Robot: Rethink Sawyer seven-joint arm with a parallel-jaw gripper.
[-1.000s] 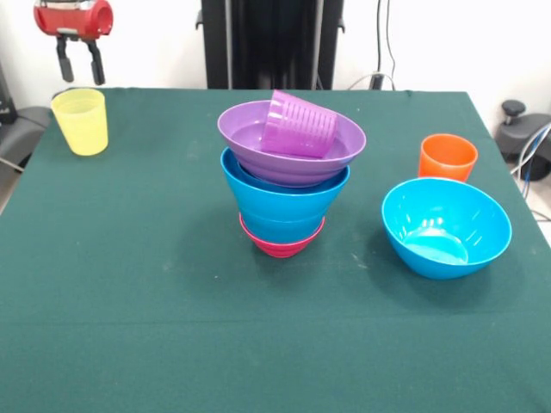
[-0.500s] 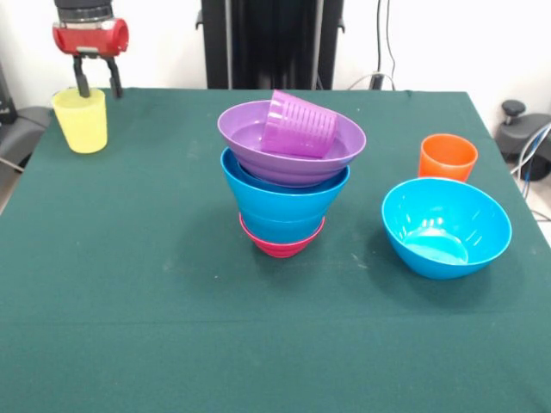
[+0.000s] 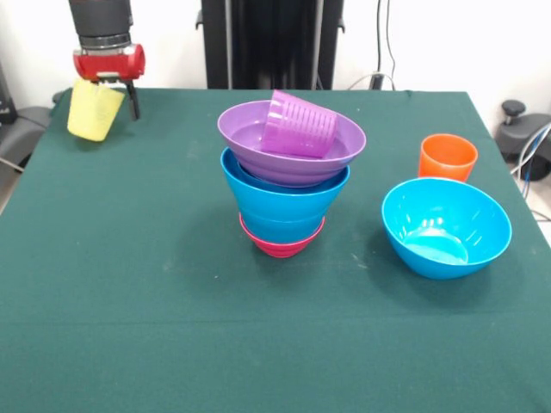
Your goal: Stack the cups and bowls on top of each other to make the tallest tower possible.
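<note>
While the yellow cup (image 3: 95,110) leans tilted at the far left corner, the gripper (image 3: 110,89) is still open at the rim, one finger (image 3: 133,100) showing dark outside the wall and the other hidden behind or inside the plastic. That open gripper explains the lean: pushed on one side only, the cup swings its base outward and down, mouth up toward the red wrist.

Over at centre stands the tower (image 3: 288,185): a small magenta bowl (image 3: 281,244) at the bottom, blue bowls (image 3: 284,200) nested above it, then a wide purple bowl (image 3: 258,142) cradling a purple cup (image 3: 300,125) that lies on its side, mouth pointing left. Lying flat like that, it adds little height and offers no level seat, so by my reckoning the yellow cup will need a careful landing spot, perhaps inside the purple bowl beside it.

Well off to the right, a loose blue bowl (image 3: 446,226) sits mouth up, with an orange cup (image 3: 448,157) upright just behind it, apart from the stack and not yet used. Plenty remains; a tilted cup could slide when gripped.
</note>
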